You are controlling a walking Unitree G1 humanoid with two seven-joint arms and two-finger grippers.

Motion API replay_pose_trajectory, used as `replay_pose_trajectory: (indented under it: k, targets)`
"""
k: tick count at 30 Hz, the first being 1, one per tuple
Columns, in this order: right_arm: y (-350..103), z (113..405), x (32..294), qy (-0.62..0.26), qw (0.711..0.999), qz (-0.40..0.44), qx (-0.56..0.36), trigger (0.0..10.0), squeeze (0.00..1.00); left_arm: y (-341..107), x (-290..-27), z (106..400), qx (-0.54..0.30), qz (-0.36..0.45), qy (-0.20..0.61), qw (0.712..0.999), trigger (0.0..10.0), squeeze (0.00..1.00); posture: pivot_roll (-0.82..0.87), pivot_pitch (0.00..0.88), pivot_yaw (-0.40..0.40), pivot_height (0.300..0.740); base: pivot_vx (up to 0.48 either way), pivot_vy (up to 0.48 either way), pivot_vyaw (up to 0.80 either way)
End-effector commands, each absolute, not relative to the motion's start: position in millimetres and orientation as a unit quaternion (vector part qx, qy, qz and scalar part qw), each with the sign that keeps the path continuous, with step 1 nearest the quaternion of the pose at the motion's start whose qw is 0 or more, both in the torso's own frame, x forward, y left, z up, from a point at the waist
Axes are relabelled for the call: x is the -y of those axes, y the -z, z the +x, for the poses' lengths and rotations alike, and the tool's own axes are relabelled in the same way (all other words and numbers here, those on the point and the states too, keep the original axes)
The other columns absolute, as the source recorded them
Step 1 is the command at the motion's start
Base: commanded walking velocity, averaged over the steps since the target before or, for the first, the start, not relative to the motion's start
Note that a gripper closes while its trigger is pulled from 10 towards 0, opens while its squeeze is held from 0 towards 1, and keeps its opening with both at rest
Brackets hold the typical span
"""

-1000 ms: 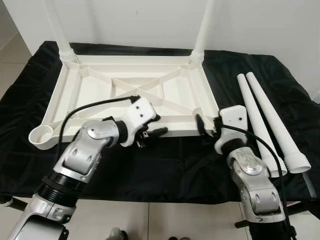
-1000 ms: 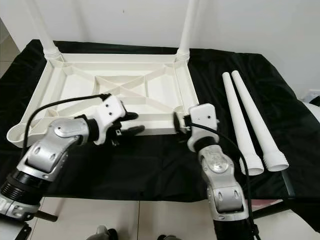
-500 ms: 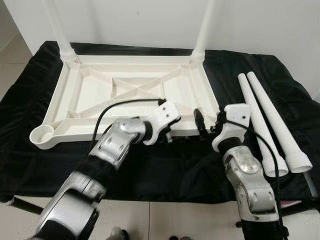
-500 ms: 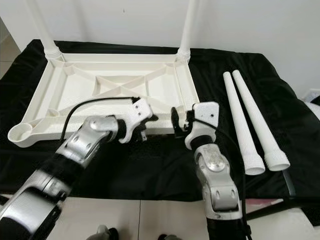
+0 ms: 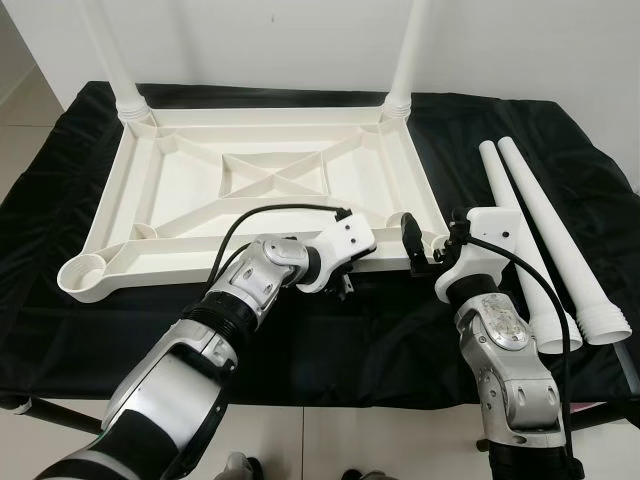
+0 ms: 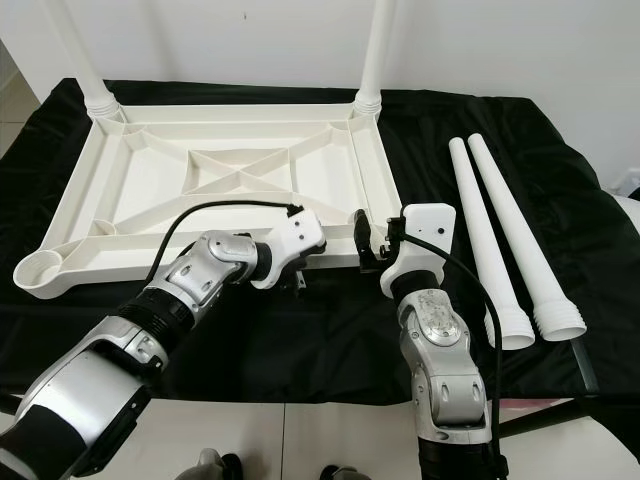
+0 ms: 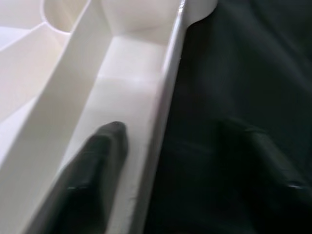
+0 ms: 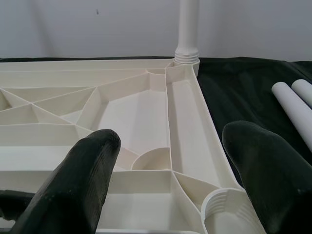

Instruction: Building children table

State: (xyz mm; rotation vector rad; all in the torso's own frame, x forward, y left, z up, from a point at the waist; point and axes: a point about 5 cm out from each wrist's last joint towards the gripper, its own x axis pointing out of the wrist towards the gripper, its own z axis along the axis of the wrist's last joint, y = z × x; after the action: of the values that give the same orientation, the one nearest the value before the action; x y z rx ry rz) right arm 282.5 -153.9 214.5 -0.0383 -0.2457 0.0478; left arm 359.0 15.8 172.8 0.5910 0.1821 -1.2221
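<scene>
A white plastic tabletop [image 5: 170, 180] lies upside down on a black cloth, with two white legs [image 5: 410, 50] standing in its far corner sockets. Two loose legs [image 5: 515, 230] lie side by side to its right. My left gripper [image 5: 345, 280] is open at the near rim and straddles it. One finger [image 7: 97, 161] rests in the rim channel; the other is over the cloth. My right gripper [image 5: 425, 250] is open just before the near right corner socket [image 8: 229, 214], with nothing between its fingers [image 8: 73, 180].
The near left corner socket [image 5: 85, 272] holds no leg. The black cloth [image 5: 330, 340] covers a low platform whose front edge runs just before my arms, with pale floor tiles below. A white wall stands close behind the tabletop.
My left gripper has slid right along the near rim, from the middle to close by the right corner. My right gripper has drawn slightly right and up.
</scene>
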Motion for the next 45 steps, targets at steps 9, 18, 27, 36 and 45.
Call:
replay_pose_trajectory:
  k: [9, 18, 27, 36, 45]
  targets:
    - [-215.6, 282.0, 157.2, -0.025, 0.992, -0.022, 0.121, 10.0, 0.0, -161.1, -30.2, 362.5, -0.093, 0.307, 0.565, 0.76, 0.0, 0.0, -0.04, 0.16, 0.016, 0.74, 0.0, 0.0, 0.0]
    - [-215.2, 285.9, 154.5, -0.041, 0.992, -0.023, 0.118, 10.0, 0.0, -158.0, -66.4, 355.0, -0.096, 0.36, 0.62, 0.69, 0.0, 0.0, -0.01, 0.151, 0.0, 0.74, 0.0, 0.0, 0.0]
    - [-217.0, 285.8, 152.8, -0.055, 0.991, -0.03, 0.119, 10.0, 0.0, -170.5, -105.9, 343.3, -0.081, 0.396, 0.641, 0.652, 0.0, 0.0, -0.01, 0.16, 0.002, 0.74, 0.0, 0.0, 0.0]
    - [-212.0, 280.3, 149.9, -0.083, 0.99, -0.039, 0.108, 10.0, 0.0, -178.9, -162.7, 304.1, -0.093, 0.419, 0.648, 0.629, 10.0, 0.0, 0.01, 0.167, -0.008, 0.74, 0.0, 0.0, 0.0]
    - [-209.8, 283.4, 140.2, -0.114, 0.987, -0.04, 0.103, 10.0, 0.0, -173.0, -144.6, 310.1, -0.057, 0.365, 0.567, 0.736, 10.0, 0.0, 0.02, 0.165, -0.033, 0.74, 0.0, 0.0, 0.0]
